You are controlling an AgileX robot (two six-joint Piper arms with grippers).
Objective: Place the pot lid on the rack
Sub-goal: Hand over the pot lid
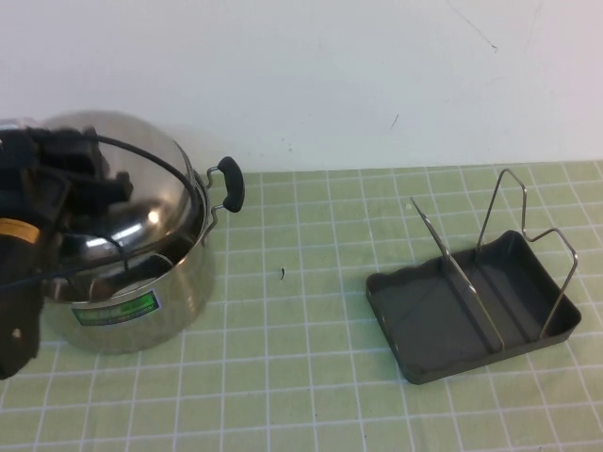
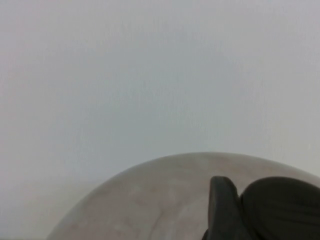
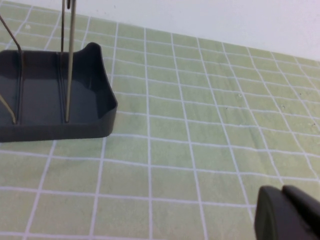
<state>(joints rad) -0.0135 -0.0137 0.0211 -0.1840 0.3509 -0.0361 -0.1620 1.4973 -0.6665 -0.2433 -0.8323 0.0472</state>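
Note:
The shiny domed pot lid point(image 1: 155, 179) sits tilted on the steel pot point(image 1: 132, 315) at the far left of the table. My left gripper point(image 1: 105, 188) is over the lid's centre and shut on its black knob point(image 2: 282, 205). One finger point(image 2: 222, 205) presses against the knob, with the lid's dome point(image 2: 150, 200) beneath. The dark grey rack point(image 1: 452, 315) with upright wire loops point(image 1: 528, 231) stands at the right and holds nothing. It also shows in the right wrist view point(image 3: 50, 100). My right gripper point(image 3: 287, 212) is shut and empty, low over the mat beside the rack, outside the high view.
The pot's black side handle point(image 1: 231, 184) points toward the table's middle. A green checked mat point(image 1: 301, 377) covers the table between pot and rack. A white wall point(image 1: 330, 75) runs along the back edge.

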